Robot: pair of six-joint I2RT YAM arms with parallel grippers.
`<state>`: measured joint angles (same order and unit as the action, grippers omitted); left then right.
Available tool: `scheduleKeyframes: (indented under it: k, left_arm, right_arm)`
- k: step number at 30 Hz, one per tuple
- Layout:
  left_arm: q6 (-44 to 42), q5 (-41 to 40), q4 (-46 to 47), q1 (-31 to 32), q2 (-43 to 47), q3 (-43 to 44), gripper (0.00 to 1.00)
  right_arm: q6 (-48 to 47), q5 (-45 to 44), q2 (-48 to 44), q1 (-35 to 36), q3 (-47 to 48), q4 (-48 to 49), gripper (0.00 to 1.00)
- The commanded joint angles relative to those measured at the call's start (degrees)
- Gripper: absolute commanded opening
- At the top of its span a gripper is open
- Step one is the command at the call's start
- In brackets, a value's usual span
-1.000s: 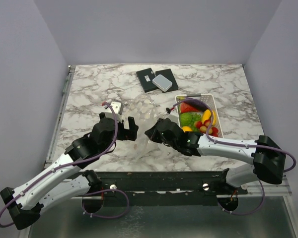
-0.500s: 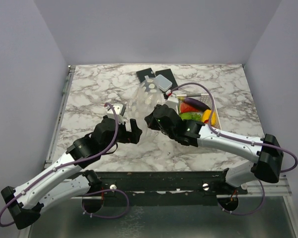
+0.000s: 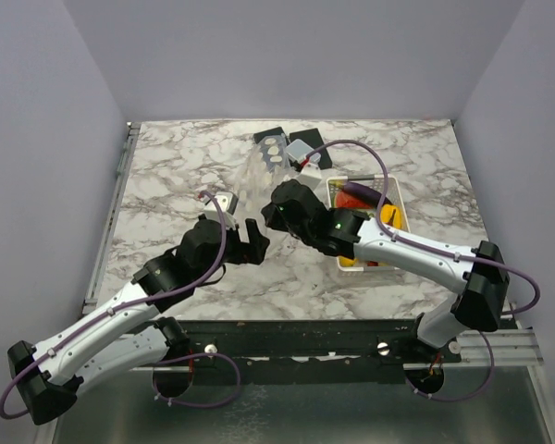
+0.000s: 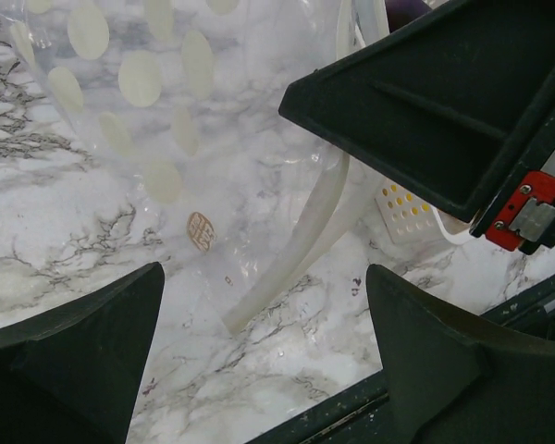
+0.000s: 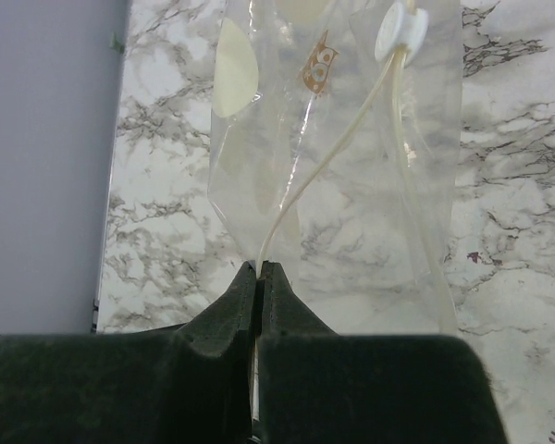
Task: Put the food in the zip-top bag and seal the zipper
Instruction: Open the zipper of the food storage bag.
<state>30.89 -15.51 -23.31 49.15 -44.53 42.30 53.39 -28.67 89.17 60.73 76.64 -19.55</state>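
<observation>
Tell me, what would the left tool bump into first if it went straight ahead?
Probably the clear plastic bag with white dots, right ahead of the open left tool, though depth is hard to judge.

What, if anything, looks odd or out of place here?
Only the zip-top bag: it is held up, crumpled, pinched at one edge by the right gripper. Nothing is spilled; the food sits in its basket.

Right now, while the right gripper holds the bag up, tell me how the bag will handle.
Probably floppy: the bag hangs creased and folded from the pinch of the right gripper. Likely light: one shut pinch at its edge carries it. Possibly slippery: it looks like thin glossy film, so it may slide between the pads.
</observation>
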Motion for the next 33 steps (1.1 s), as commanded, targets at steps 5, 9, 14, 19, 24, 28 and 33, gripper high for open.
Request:
scheduleKeyframes:
  k: [5,9,14,19,24,28,33]
  left_arm:
    - [1.8,-6.5,7.1,0.0,-1.1,-2.1,0.85]
    - [1.9,-8.8,8.6,0.0,-2.0,-2.5,0.8]
    - [1.9,-9.9,11.5,0.0,-3.2,-3.5,0.71]
    - [1.8,-10.9,13.1,0.0,-5.9,-3.6,0.62]
    - [1.2,-12.2,14.6,0.1,-7.1,-3.6,0.46]
    - [0.9,-12.8,15.3,0.0,-6.9,-3.6,0.26]
    - [-0.1,-12.7,15.7,0.0,-6.5,-3.4,0.01]
  right_arm:
    - [2.2,2.3,2.7,-0.2,3.1,-0.9,0.01]
    - [2.7,3.6,3.6,-0.2,3.8,-0.8,0.01]
    - [3.0,4.9,3.8,-0.2,4.0,-0.2,0.0]
    - [3.0,5.7,3.7,-0.2,4.1,0.2,0.01]
    - [3.1,6.8,4.0,-0.2,4.4,0.2,0.01]
    - [2.8,7.0,3.9,-0.2,4.3,0.2,0.01]
    - [2.5,6.8,3.7,-0.2,4.2,-0.1,0.01]
